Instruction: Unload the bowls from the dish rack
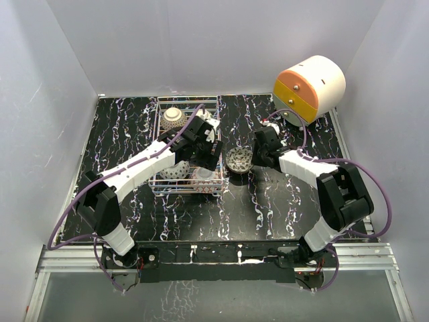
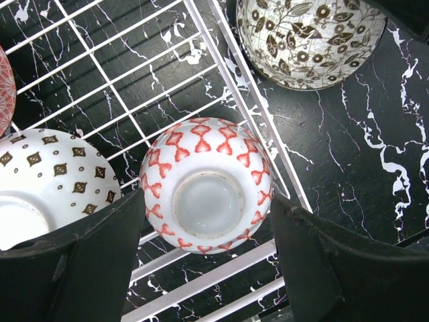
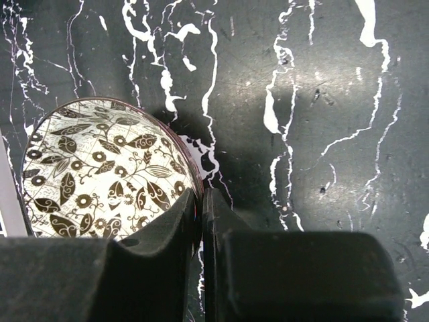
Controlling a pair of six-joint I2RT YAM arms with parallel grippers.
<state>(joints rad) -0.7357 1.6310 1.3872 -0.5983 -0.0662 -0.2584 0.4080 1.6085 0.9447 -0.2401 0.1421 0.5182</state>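
Observation:
The wire dish rack stands left of centre. In it are a beige bowl at the far end, a dark-speckled bowl and a red-patterned bowl at the near end. My left gripper is open over the rack. In the left wrist view it has a finger on each side of the upside-down red-patterned bowl, beside a white bowl with brown diamonds. My right gripper is shut on the rim of the leaf-patterned bowl, which sits upright on the table just right of the rack.
A white-and-orange cylindrical drawer unit lies at the back right. The black marbled table is walled in by white panels. The rack's right wire edge runs between the red-patterned bowl and the leaf-patterned bowl.

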